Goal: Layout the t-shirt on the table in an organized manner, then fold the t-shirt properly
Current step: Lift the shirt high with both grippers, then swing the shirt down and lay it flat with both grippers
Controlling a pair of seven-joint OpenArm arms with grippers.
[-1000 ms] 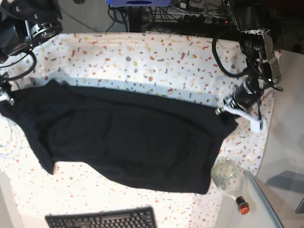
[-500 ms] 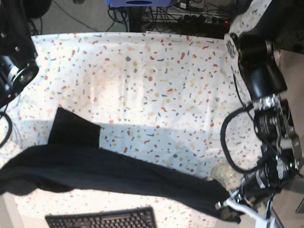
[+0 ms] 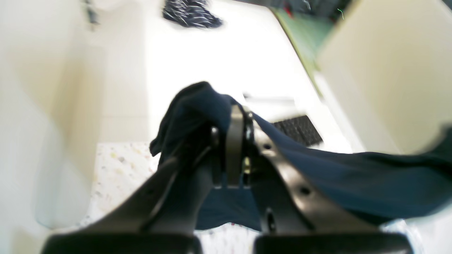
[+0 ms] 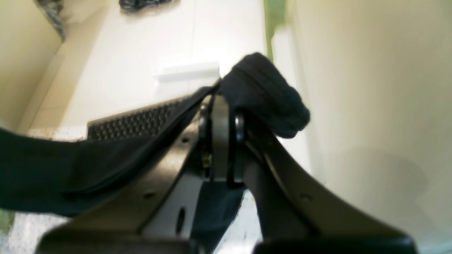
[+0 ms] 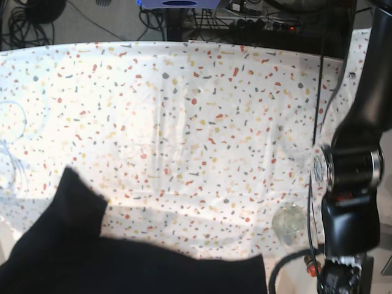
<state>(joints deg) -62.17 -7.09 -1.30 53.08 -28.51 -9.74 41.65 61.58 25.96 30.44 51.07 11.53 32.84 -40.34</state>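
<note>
the black t-shirt (image 3: 353, 176) is clamped at one end by the left gripper (image 3: 236, 116) and at the other by the right gripper (image 4: 220, 102); it is stretched lengthwise between them, apparently lifted off the table (image 5: 202, 110).

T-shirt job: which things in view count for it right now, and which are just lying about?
In play:
- t-shirt, a bunch clamped in each gripper
- left gripper, shut on it
- right gripper, shut on it
- table

Lying about:
- keyboard
- clear round object near the table's edge
</note>
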